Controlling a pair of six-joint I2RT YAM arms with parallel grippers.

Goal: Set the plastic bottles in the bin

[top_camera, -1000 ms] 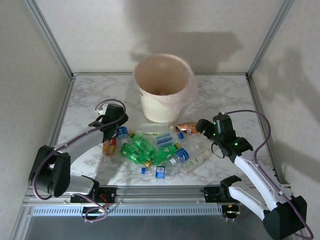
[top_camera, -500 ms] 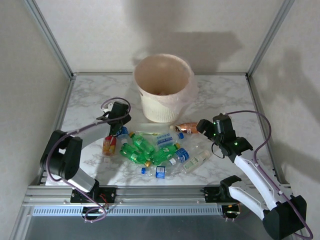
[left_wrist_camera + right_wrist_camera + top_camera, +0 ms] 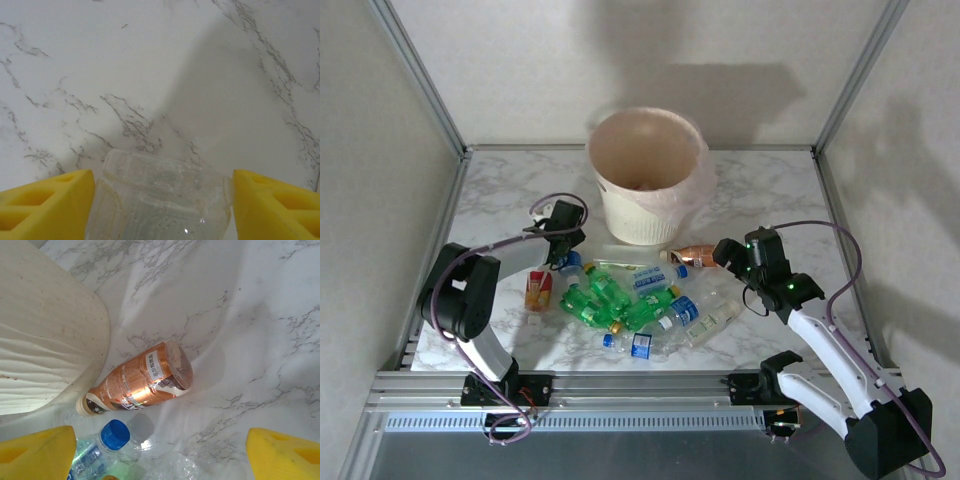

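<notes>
The left gripper was part open around a small clear plastic bottle, with its yellow foam fingers on both sides. It was low over the white marble table, at the left edge of the pile of small clear and green plastic bottles. The right gripper was wide open with nothing in it, and just in front of it a shiny copper-brown plastic bottle lay on its side, right beside the wall of the round cream-white plastic bin, which stood just behind the pile.
</notes>
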